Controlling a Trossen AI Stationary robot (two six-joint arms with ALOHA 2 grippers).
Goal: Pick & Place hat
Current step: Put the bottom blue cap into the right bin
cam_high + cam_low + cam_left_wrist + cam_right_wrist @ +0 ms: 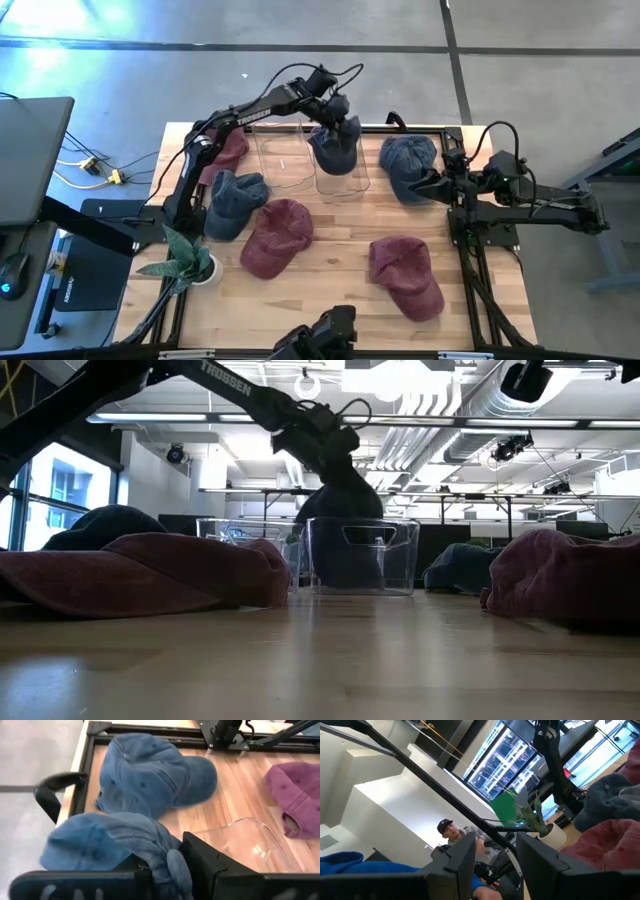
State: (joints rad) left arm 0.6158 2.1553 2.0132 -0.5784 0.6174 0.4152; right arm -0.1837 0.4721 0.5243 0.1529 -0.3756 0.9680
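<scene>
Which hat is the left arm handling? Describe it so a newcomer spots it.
Start at the two clear bins along the table's far edge. The blue hat hangs from the left tool over the right-hand bin, the only hat off the tabletop.

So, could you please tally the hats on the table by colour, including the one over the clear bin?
Blue hats: 3, one at the left, one near the right gripper, one hanging from the left gripper over the clear bin
Maroon hats: 3, back left, centre, front right
Total: 6
</scene>
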